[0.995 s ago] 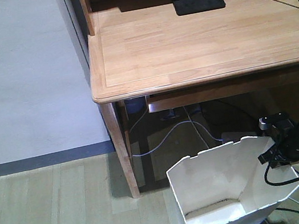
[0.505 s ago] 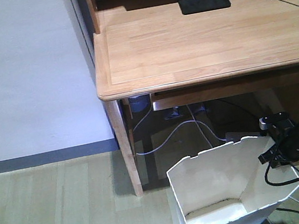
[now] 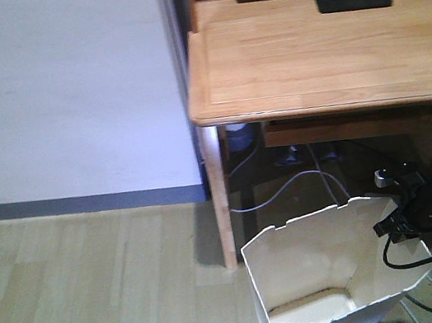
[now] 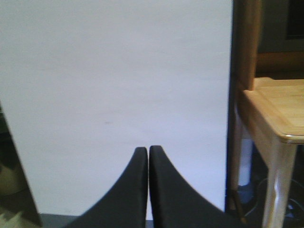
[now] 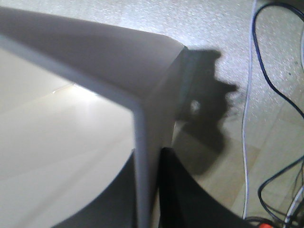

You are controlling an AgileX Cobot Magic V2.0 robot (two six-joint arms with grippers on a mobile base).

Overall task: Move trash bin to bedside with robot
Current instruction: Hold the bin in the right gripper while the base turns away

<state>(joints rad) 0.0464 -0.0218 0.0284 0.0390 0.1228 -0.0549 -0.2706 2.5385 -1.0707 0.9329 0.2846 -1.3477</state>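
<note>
The white faceted trash bin [image 3: 320, 277] is held above the floor at the bottom of the front view, cream inside. My right gripper [image 3: 390, 224], black with a trailing cable, is shut on the bin's right rim. In the right wrist view the rim wall [image 5: 145, 142] runs between the two fingers of the gripper [image 5: 149, 159], one inside the bin and one outside. My left gripper [image 4: 148, 149] is shut on nothing and faces a white wall. The bedside is out of view.
A light wooden desk [image 3: 322, 51] stands behind and above the bin, its leg [image 3: 221, 202] just left of it. Loose cables [image 3: 288, 190] lie under the desk and by the bin [image 5: 247, 118]. A white wall [image 3: 53, 90] with a dark skirting fills the left.
The whole view has swung left: the desk has slid right in the frame and more wall shows. The bin and right gripper keep their place in the frame, still held.
</note>
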